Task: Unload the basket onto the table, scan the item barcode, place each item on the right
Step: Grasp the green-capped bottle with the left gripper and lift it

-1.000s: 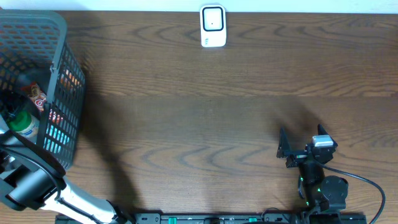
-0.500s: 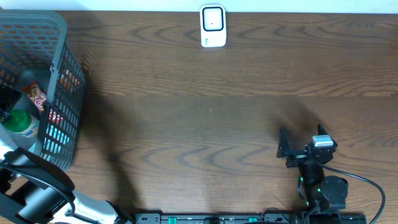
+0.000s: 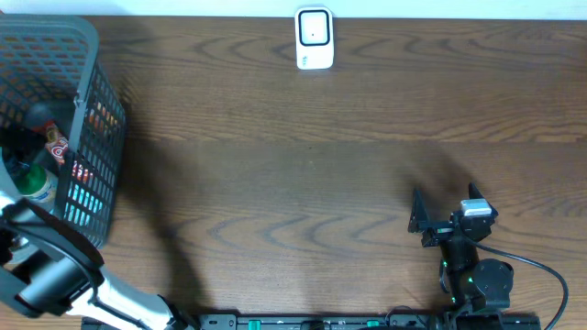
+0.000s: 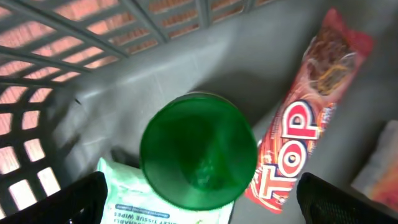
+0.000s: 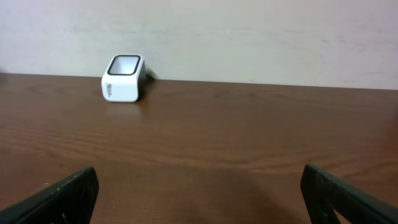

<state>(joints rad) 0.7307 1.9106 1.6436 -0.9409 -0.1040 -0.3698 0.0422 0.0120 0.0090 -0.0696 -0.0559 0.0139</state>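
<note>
Inside the grey basket (image 3: 84,87) at the far left stands a bottle with a green cap (image 4: 198,149). A red "TOP" snack pack (image 4: 298,130) lies to its right, and a white-green wipes packet (image 4: 121,202) under its near side. My left gripper (image 4: 200,208) hangs open right above the cap, one finger on each side, touching nothing. The same bottle (image 3: 35,183) and red pack (image 3: 57,145) show through the open top from overhead. The white scanner (image 3: 314,38) sits at the table's far edge. My right gripper (image 3: 418,218) rests open and empty at the front right, facing the scanner (image 5: 124,78).
The basket's mesh walls (image 4: 74,37) close in around the left gripper. More packets lie against its right wall (image 3: 87,188). The left arm (image 3: 46,261) reaches in from the front left corner. Bare wooden table (image 3: 303,183) lies between basket, scanner and right arm.
The left arm drew back toward the front edge, then came forward again over the basket's items. Both grippers stayed open. The right arm has not moved.
</note>
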